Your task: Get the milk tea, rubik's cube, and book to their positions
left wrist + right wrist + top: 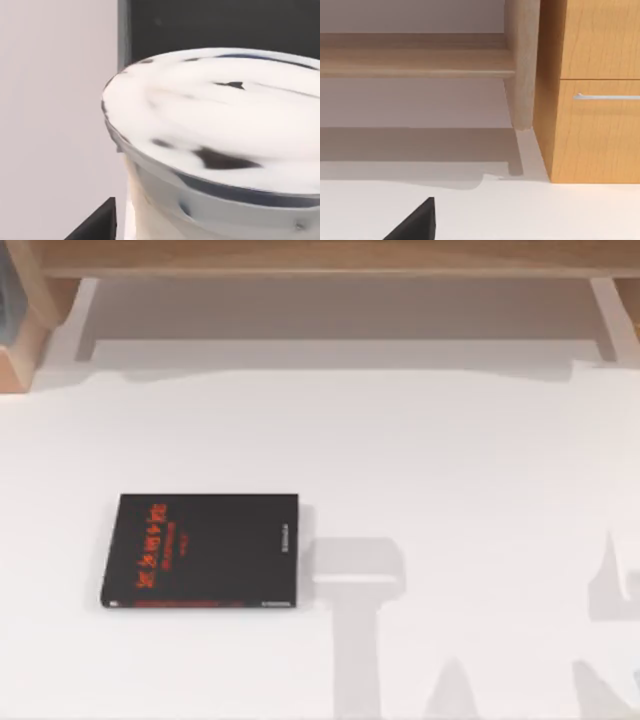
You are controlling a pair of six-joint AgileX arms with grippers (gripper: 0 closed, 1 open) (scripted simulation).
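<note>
Milk tea (215,130) sits right up against the left gripper (100,226), domed white lid tilted across the left wrist view, dark panel behind it. Cannot tell whether left gripper is clamped on the cup or open around it; cannot tell where it stands over the tabletop (450,460) either.

Judged step: carrying or placing the milk tea.

- Confirm grip low on the cup wall, not on the lid; lid looks likely to pop or deform under squeeze.
- Keep cup upright, move slowly; top-heavy and probably sloshy.
- Steer clear of the black book (203,550) lying flat at the tabletop's left; also a task item, so don't nudge it or set the cup on it.
- Lower until base is fully on the surface before letting go, then back off straight.

Right gripper (417,223) parked, facing the wooden shelf (415,65) and drawer cabinet (592,100); cannot tell its state. Leave it clear of the left arm's path.
</note>
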